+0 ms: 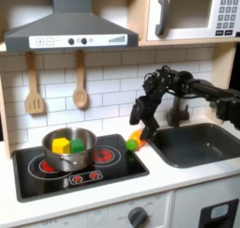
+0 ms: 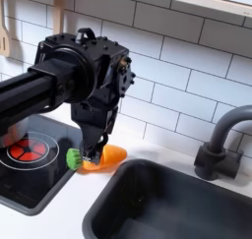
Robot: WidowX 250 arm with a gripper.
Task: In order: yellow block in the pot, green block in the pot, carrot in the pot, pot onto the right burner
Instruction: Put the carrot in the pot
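The steel pot [image 1: 67, 159] stands on the cooktop's left burner in the first exterior view, with the yellow block [image 1: 60, 144] and the green block [image 1: 76, 145] inside it. The carrot [image 1: 138, 136] [image 2: 106, 158], orange with a green tip, lies on the counter between the cooktop and the sink. My gripper [image 1: 141, 119] [image 2: 92, 145] hangs directly over the carrot, its jaws apart and pointing down, the tips just above or at the carrot. The right burner [image 1: 104, 155] [image 2: 25, 150] is bare.
A dark sink [image 1: 192, 143] [image 2: 167, 206] with a grey faucet [image 2: 222, 145] lies right of the carrot. The tiled wall stands close behind the arm. Wooden utensils [image 1: 35, 86] hang on the wall above the cooktop [image 1: 80, 178], beneath a range hood.
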